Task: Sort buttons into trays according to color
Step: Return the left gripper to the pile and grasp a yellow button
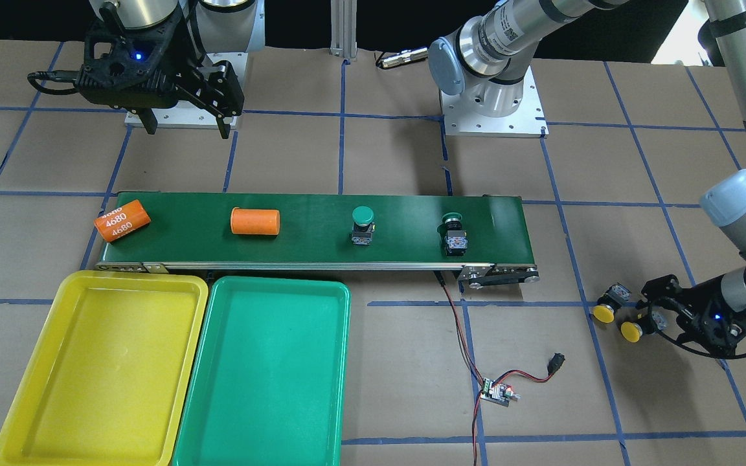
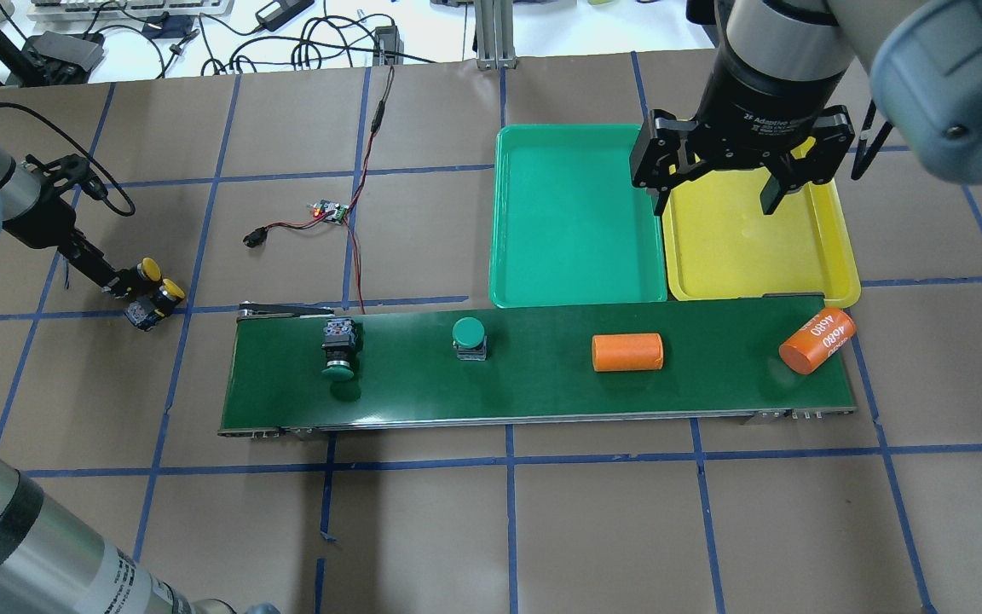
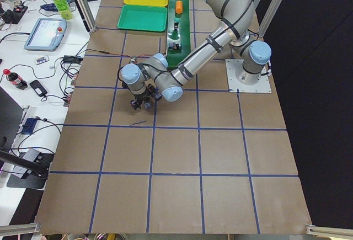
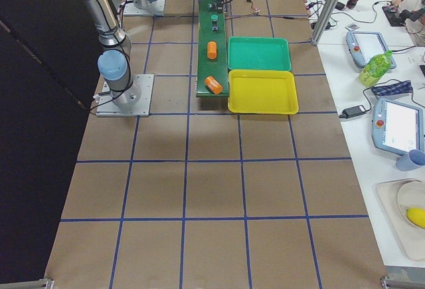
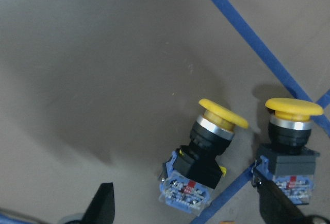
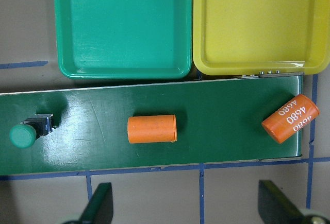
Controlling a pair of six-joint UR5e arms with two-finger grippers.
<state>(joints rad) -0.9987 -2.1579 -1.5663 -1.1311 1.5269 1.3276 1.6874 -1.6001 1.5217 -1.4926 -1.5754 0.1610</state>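
Two yellow buttons (image 5: 215, 140): on the paper, far left of overhead frame
Two green buttons (image 2: 469, 333): on belt (image 2: 713, 384), left half
Left gripper (image 5: 181, 185): spread wide, straddling one yellow button
Right gripper (image 2: 715, 200): spread wide, empty, above trays (image 2: 499, 213), upper right

The bench (image 1: 386, 401) is covered in matt brown paper, ruled with blue tape (image 1: 342, 155) that has a faint sheen. The conveyor belt (image 2: 542, 384) is smooth dark green with soft glare, edged by a bare metal rail (image 1: 295, 265). Just beside the belt, the yellow tray (image 1: 101, 362) and teal-green tray (image 1: 269, 369) are glossy moulded plastic. On the belt, the orange cylinders (image 6: 152, 128) look matt. Off the belt's end, the yellow buttons (image 5: 209, 141) have smooth plastic caps, shiny metal collars and black plastic bodies. The right gripper (image 2: 715, 203) is matt black
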